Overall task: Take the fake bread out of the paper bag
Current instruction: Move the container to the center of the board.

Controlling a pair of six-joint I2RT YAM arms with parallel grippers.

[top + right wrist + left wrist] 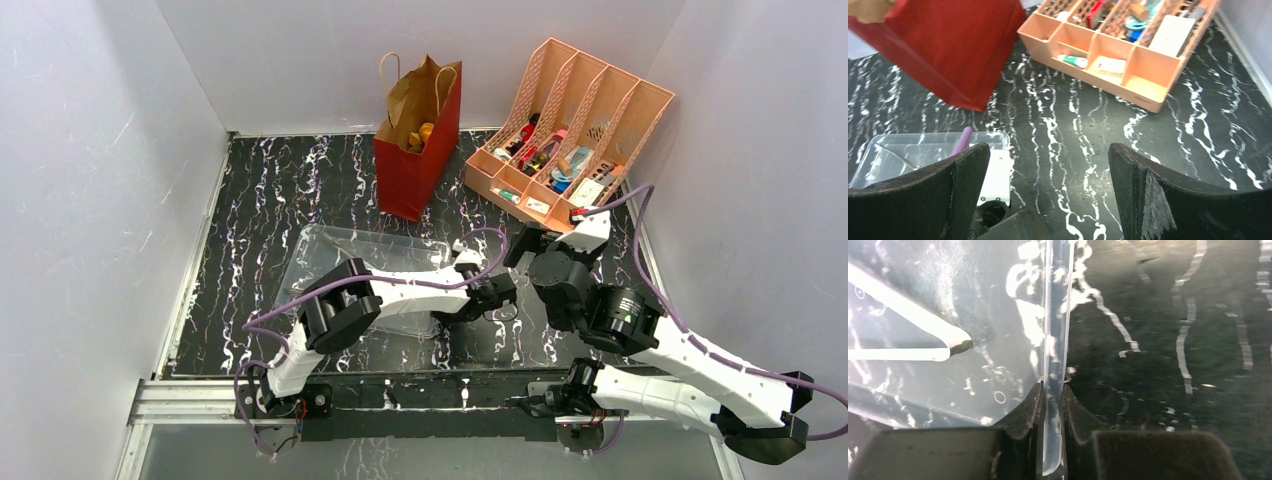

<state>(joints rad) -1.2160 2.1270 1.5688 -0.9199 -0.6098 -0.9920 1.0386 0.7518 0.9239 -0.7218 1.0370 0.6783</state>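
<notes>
Two states: left gripper (1052, 389) apparently pinches the clear tray (1055, 315) by its rim, right gripper (1048, 150) gapes wide, empty.

Red paper bag (410, 180) brown inside, black white-veined table (270, 190), peach organizer (602, 100), clear tray (322, 240)

One clear tray (320, 245), peach organizer (648, 105) — on marbled table (270, 190).

The left pincer (1052, 390) is closed on the upright side wall of a clear plastic tray (1055, 315), one dark finger (1028, 410) on each side of it. The tray's see-through floor lies to the left. Black, white-veined table (1173, 340) lies to the right.
</notes>
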